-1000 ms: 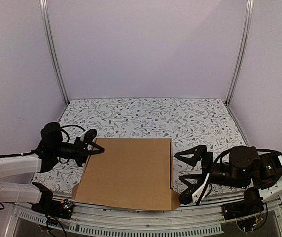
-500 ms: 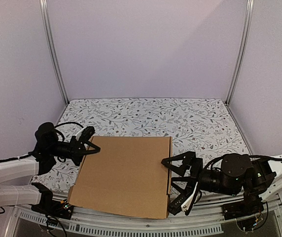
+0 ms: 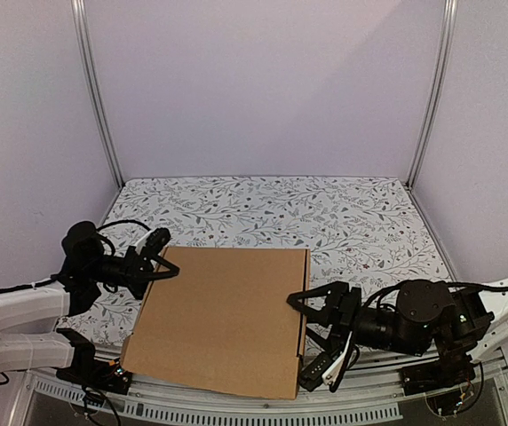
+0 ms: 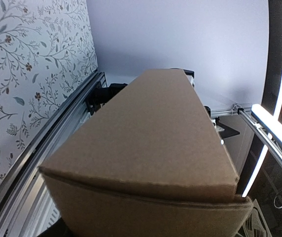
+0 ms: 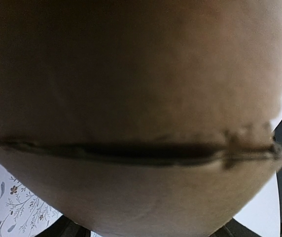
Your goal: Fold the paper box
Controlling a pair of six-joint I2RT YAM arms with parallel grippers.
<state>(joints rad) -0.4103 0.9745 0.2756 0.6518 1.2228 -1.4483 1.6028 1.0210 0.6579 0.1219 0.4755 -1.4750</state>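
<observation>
Tool, right (image 3: pixel 304 341): jaws wide and set against the right edge of the paper box (image 3: pixel 223 319), with no grip on it that can be made out; its wrist view is filled by brown card with a dark seam gaping along the edge. Tool, left (image 3: pixel 167 257): jaws part-way apart, apparently clamped across the box's far left corner. Paper box: closed, shallow and plain brown, held up above the near left of the floral bench (image 3: pixel 325 213), its near edge hanging out over the front rail. Hazards, as judged: a further push from the right could buckle the side wall or spring the gaping seam. With so much of the box past the rail, a slip at the left corner could let it fall clear of the bench. Changes from a second ago: the box has shifted left and toward the rail, and the tab then jutting at its near right corner no longer shows. The right tool has come in from well clear of the box, and the left tool has hardly moved.
</observation>
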